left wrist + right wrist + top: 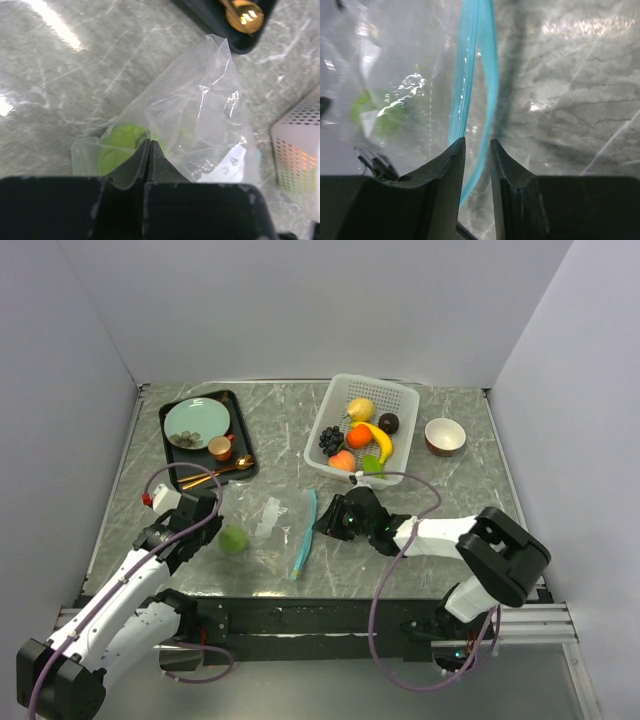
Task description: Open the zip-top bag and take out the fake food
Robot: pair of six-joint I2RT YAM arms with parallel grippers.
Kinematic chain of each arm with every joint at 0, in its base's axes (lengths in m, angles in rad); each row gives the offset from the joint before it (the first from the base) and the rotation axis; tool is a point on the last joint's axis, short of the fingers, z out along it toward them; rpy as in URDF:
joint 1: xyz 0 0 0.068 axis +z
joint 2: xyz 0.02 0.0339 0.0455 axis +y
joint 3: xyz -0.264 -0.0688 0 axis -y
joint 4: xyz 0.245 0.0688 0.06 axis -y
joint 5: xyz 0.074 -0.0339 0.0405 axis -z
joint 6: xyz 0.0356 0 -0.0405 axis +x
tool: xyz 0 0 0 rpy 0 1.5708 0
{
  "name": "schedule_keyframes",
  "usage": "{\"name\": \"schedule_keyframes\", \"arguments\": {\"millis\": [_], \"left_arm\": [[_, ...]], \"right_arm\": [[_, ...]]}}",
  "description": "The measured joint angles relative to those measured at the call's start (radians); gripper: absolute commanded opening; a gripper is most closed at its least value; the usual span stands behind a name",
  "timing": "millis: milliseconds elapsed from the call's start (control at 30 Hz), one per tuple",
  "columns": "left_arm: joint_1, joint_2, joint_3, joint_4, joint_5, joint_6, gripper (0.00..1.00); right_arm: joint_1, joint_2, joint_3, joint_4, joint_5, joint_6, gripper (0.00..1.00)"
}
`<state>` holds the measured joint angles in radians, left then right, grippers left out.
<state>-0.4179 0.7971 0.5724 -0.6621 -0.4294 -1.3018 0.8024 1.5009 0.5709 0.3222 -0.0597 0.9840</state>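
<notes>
Two grippers engage a zip-top bag that is held at least partly off the marble-patterned table, in front of the arm bases and between the two arms.

Left gripper: the fingers are pressed together with no gap, pinching the clear film at the bag's closed end. A lime of the fake food sits inside the bag just beyond the fingertips, showing green through the plastic.

Right gripper: the fingers stand slightly apart at the opposite, mouth end of the bag. The teal zipper strip has its two lips bowed apart, and one lip runs down into the gap between the fingers. Whether the pads press on it cannot be told.

In the overhead view the strip runs along the bag's right edge, facing the right arm, and the lime lies near the left edge.

Other fake food rests in a white perforated basket at the far side of the table: a lemon, a dark ball, an orange, a banana, black grapes and a peach.

A black tray stands far left, and a small bowl sits right of the basket.
</notes>
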Motion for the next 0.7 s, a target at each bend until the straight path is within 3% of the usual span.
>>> {"name": "schedule_keyframes", "arguments": {"millis": [500,700], "left_arm": [[0.0,-0.002,0.031,0.006,0.016,0.035,0.01],[0.0,-0.003,0.05,0.019,0.045,0.072,0.01]], "right_arm": [[-0.027,0.075,0.01,0.094,-0.057,0.048,0.32],[-0.027,0.135,0.009,0.23,-0.133,0.09,0.32]]}}
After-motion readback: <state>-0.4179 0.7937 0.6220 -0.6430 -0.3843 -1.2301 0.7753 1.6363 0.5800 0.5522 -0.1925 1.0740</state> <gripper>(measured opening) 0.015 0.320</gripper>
